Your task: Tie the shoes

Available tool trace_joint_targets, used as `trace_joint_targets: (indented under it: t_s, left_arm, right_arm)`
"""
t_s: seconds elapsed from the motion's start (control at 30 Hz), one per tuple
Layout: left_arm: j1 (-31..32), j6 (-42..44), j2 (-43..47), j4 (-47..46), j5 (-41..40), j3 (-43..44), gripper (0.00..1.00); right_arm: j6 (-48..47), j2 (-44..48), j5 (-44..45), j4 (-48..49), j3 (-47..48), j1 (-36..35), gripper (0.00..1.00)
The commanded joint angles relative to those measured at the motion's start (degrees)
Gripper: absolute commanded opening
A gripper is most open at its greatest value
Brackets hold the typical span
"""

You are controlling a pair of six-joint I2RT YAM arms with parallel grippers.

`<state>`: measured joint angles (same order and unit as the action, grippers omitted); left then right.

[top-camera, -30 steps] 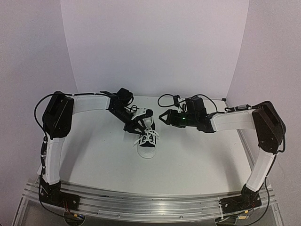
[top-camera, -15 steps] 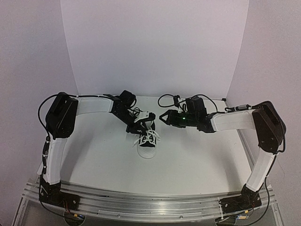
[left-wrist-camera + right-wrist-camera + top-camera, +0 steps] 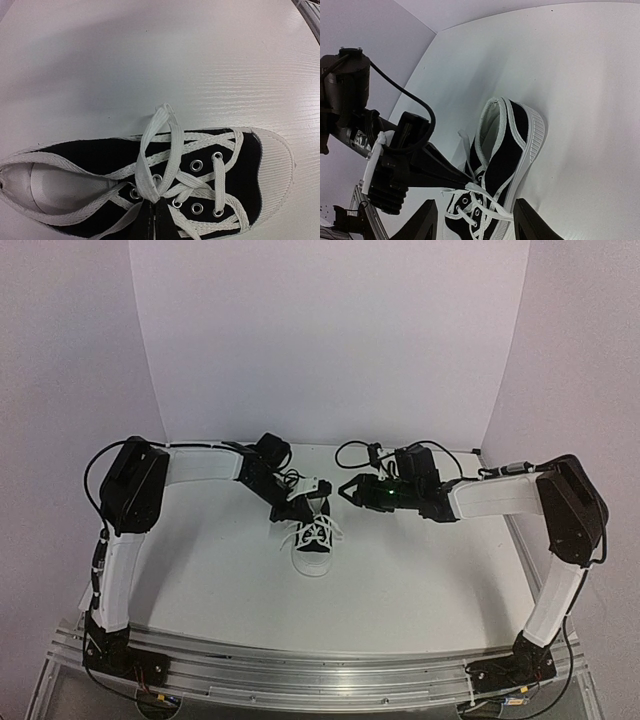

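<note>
The black sneaker (image 3: 314, 540) with white toe cap, white sole and white laces sits mid-table, toe toward the arms. My left gripper (image 3: 304, 507) is over its tongue, shut on a loop of the white lace (image 3: 156, 150). Its dark fingertips (image 3: 165, 220) pinch the base of the loop beside the upper eyelets. The right wrist view shows the shoe (image 3: 512, 145) and the left gripper (image 3: 466, 175) pinching the lace. My right gripper (image 3: 349, 489) hovers open and empty just behind and to the right of the shoe, with its fingers (image 3: 424, 220) about half spread.
A white table (image 3: 420, 570) with white walls behind and on both sides. Cables (image 3: 352, 452) loop off the right wrist. The aluminium rail (image 3: 320, 670) with the arm bases runs along the near edge.
My left gripper has moved a little right over the shoe and gone from open to shut on the lace loop. The right arm has barely moved.
</note>
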<state>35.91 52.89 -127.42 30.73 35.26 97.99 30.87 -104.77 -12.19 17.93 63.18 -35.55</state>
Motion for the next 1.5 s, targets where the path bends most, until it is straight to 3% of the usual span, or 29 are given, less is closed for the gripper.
trace_joint_targets:
  t_s: [0.0,0.27,0.4,0.67,1.0,1.17,1.47]
  left_arm:
    - [-1.7,-7.0,-3.7,2.7,2.1,6.0,0.00]
    - [-3.7,-12.7,-6.1,5.5,7.6,11.0,0.00]
    - [-4.2,-12.5,-6.2,7.4,8.4,12.4,0.00]
    - [-4.3,-12.7,-6.5,8.5,8.0,11.6,0.00]
    - [-5.9,-15.4,-7.0,9.6,11.7,12.3,0.00]
    - [-6.7,-16.2,-7.2,10.4,14.1,12.3,0.00]
    - [-8.4,-14.1,-7.5,13.5,19.8,11.3,0.00]
  right_arm:
    - [0.0,1.7,-4.6,1.2,0.6,-0.1,0.52]
    - [-0.6,2.5,-8.6,1.1,0.1,-2.4,0.44]
    - [0.1,1.2,-2.7,1.1,-0.1,-5.2,0.34]
    - [3.1,-6.2,9.8,-2.5,6.0,-9.7,0.23]
    - [2.3,-14.0,13.5,-5.0,10.9,-9.7,0.21]
    - [2.9,-17.6,11.1,-4.8,13.4,-9.7,0.25]
    - [4.2,-17.1,16.4,-5.1,9.8,-9.0,0.20]
